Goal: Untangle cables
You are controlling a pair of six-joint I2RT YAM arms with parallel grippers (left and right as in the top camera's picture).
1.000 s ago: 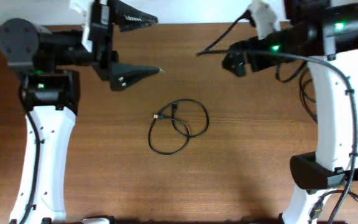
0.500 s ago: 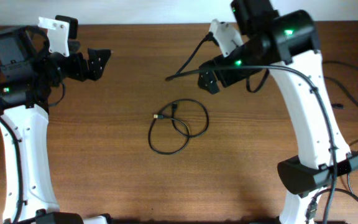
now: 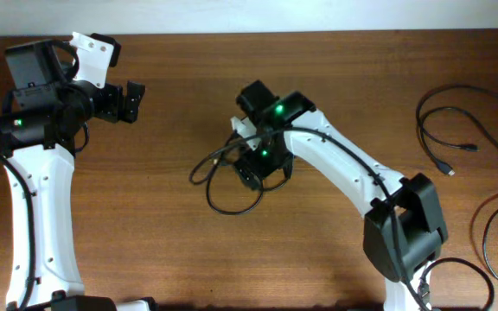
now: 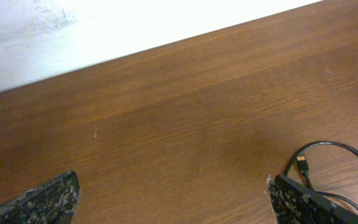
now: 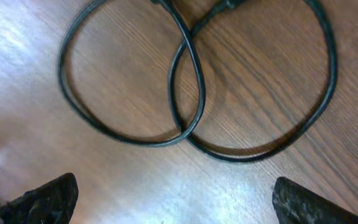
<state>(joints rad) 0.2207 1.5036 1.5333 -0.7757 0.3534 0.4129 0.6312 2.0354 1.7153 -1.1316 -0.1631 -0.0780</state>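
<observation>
A thin black cable (image 3: 232,212) lies coiled in two overlapping loops at the middle of the wooden table. In the right wrist view the loops (image 5: 188,68) cross just ahead of my fingers. My right gripper (image 3: 253,168) is open and empty, low over the coil, covering part of it from above; its fingers (image 5: 176,199) are spread wide with bare wood between them. My left gripper (image 3: 132,99) is open and empty at the back left, away from the coil. Between its fingers (image 4: 173,199) is bare table, and the cable's gold-tipped plug (image 4: 301,163) lies beside its right finger.
More black cords (image 3: 456,142) with small plugs lie loose at the table's right side, running off the edge. The table's back edge meets a white wall (image 4: 104,31). The right arm's white link (image 3: 344,168) stretches across the table from its base at front right.
My right arm has swung from the back of the table down over the coiled cable. My left gripper has stayed at the back left, but has turned and moved lower and further left.
</observation>
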